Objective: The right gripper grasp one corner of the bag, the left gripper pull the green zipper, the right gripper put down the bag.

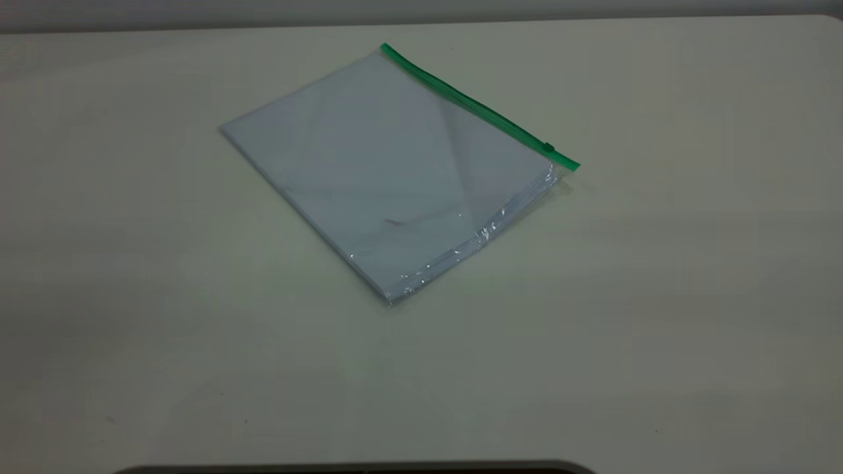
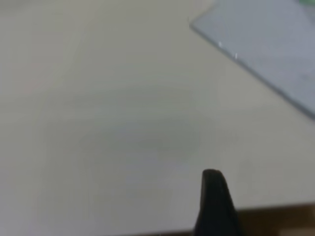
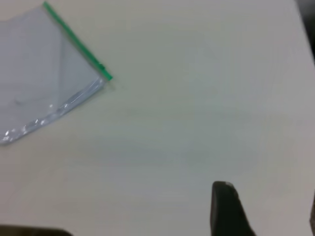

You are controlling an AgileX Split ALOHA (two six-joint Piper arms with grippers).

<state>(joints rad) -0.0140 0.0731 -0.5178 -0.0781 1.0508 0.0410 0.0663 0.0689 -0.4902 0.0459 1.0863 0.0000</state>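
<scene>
The bag (image 1: pixel 388 171) lies flat on the table, a clear pouch with white paper sheets inside. The green zipper (image 1: pixel 474 105) runs along its far right edge, with the slider tab (image 1: pixel 548 147) near the right-hand corner. No arm shows in the exterior view. In the left wrist view the left gripper (image 2: pixel 266 189) hovers over bare table, well short of the bag (image 2: pixel 266 44); one black finger (image 2: pixel 214 201) shows with nothing beside it. The right gripper (image 3: pixel 268 196) stands open and empty, far from the bag (image 3: pixel 44 78) and the green zipper (image 3: pixel 74 39).
The pale table (image 1: pixel 658 296) stretches wide on all but the far side of the bag. A dark rounded edge (image 1: pixel 355 469) lies along the near side of the exterior view. The table's edge (image 2: pixel 275 216) runs close under the left gripper.
</scene>
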